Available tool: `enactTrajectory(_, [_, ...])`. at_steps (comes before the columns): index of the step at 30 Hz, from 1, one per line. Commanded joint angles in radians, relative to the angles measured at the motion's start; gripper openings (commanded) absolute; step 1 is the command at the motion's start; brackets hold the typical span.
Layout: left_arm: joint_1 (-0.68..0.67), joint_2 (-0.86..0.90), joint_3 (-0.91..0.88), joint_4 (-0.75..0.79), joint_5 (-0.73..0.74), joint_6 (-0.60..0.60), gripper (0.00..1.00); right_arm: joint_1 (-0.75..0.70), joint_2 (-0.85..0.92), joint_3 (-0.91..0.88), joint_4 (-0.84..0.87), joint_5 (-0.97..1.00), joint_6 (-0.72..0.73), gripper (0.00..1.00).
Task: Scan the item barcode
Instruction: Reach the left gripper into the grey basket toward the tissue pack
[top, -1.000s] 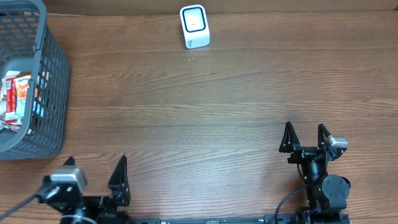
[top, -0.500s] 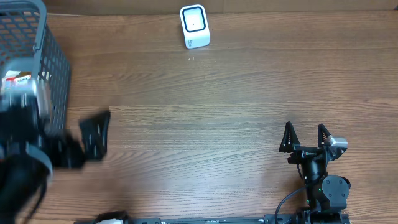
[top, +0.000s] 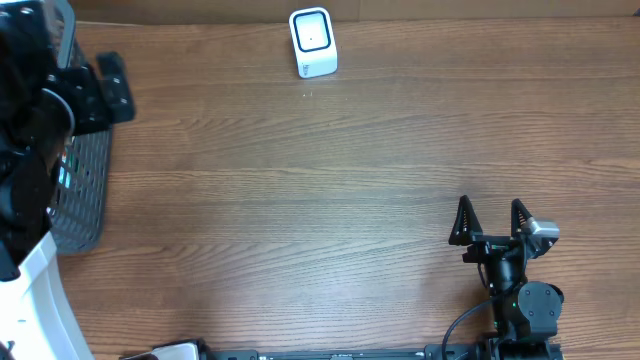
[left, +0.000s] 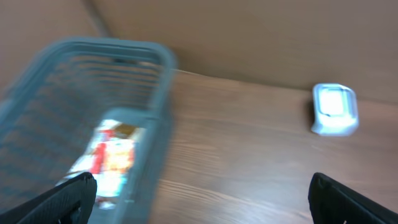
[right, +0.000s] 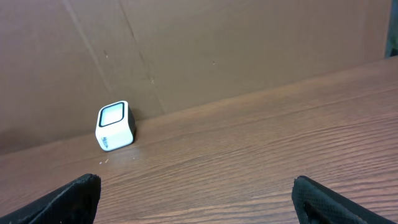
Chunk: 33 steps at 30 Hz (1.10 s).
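A red and white packet, the item (left: 112, 154), lies blurred inside the grey mesh basket (left: 155, 106) at the table's left end. My left gripper (left: 202, 200) hangs open above the basket's right wall, nothing between its fingers. From overhead the raised left arm (top: 30, 160) covers most of the basket (top: 85, 205), and one dark finger (top: 112, 85) shows. The white barcode scanner (top: 312, 42) stands at the far edge, window up, and also shows in the right wrist view (right: 115, 126). My right gripper (top: 492, 222) rests open near the front right, empty.
A brown cardboard wall (right: 217, 43) runs behind the scanner along the table's far edge. Bare wooden tabletop (top: 320, 190) lies between the basket, the scanner and the right arm.
The left arm has risen from the front left edge and swung back over the basket, still open. The right arm has not moved.
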Motion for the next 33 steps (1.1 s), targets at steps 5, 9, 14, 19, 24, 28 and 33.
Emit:
enactTrajectory(5, [0.272, 0.073, 0.019, 0.017, -0.080, 0.020, 1.00, -0.002, -0.010, -0.010, 0.006, -0.005, 0.004, 1.00])
enactTrajectory(9, [0.442, 0.138, 0.019, 0.006, 0.083, 0.018, 1.00, -0.002, -0.010, -0.010, 0.007, -0.005, 0.004, 1.00])
enactTrajectory(14, [0.601, 0.235, 0.014, 0.002, 0.212, 0.023, 1.00, -0.002, -0.010, -0.010, 0.007, -0.005, 0.004, 1.00])
enactTrajectory(19, [0.669, 0.333, 0.013, -0.021, 0.320, 0.078, 1.00, -0.002, -0.010, -0.010, 0.006, -0.005, 0.004, 1.00])
enactTrajectory(24, [0.661, 0.422, 0.013, -0.011, 0.355, 0.153, 1.00, -0.002, -0.010, -0.010, 0.007, -0.005, 0.004, 1.00])
enactTrajectory(28, [0.657, 0.486, 0.013, 0.008, 0.355, 0.163, 1.00, -0.002, -0.010, -0.010, 0.006, -0.005, 0.004, 1.00])
enactTrajectory(33, [0.655, 0.558, 0.013, 0.023, 0.356, 0.172, 1.00, -0.002, -0.010, -0.010, 0.007, -0.005, 0.004, 1.00])
